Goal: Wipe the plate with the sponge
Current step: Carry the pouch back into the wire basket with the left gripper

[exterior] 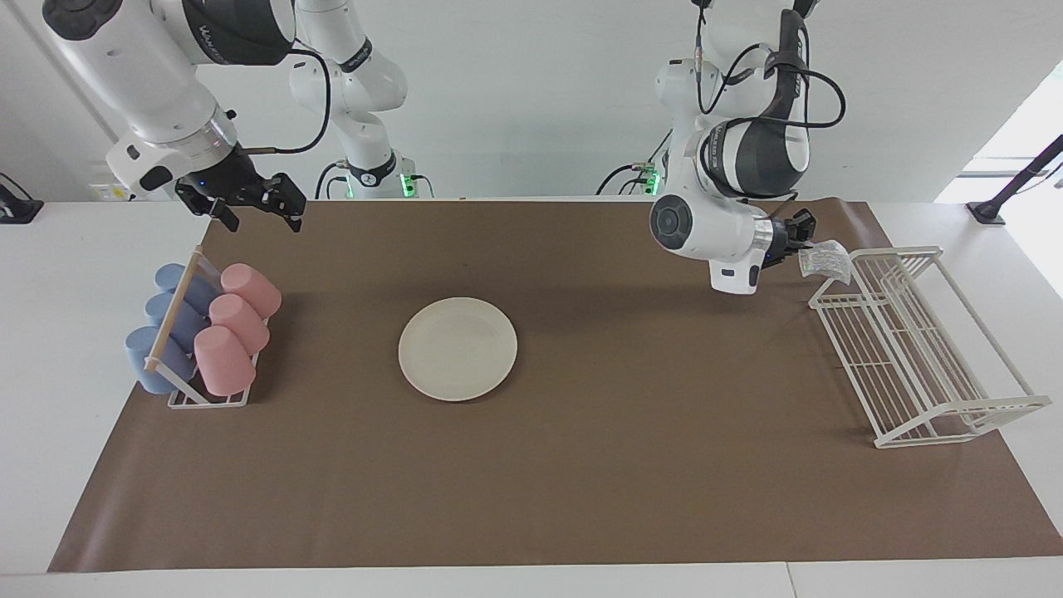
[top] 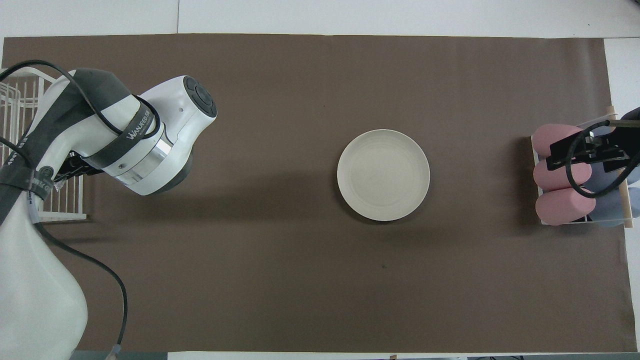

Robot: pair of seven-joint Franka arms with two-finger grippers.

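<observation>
The plate [exterior: 458, 349] is lying flat on the brown mat [exterior: 581, 482] that is covering the surface [exterior: 50, 349], near the mat's middle, with nothing on it. In the overhead view the plate [top: 383, 175] is sitting a little toward the right arm's end from the mat's centre.

The left gripper [exterior: 804, 242] is hanging in the air at the left arm's end of the mat, turned sideways, and its fingers are clamped together on the sponge [exterior: 824, 261]. The sponge is sticking out from the fingertips toward the white wire rack [exterior: 913, 349], right at the rack's upper rail on the end nearest the robots; whether it is touching the wire cannot be told. From the plate, in the facing view, the sponge is sitting at about two o'clock, well apart from it. In the overhead view the left arm's body is covering the gripper and the sponge, and only part of the rack [top: 20, 100] is showing, at about nine o'clock from the plate.

The right gripper [exterior: 259, 208] is waiting in the air over the mat at the right arm's end, its fingers standing apart and holding nothing. In the facing view, below it, at about nine o'clock from the plate, a small stand [exterior: 208, 400] is holding pink cups [exterior: 237, 322] and blue cups [exterior: 162, 332] lying on their sides.
</observation>
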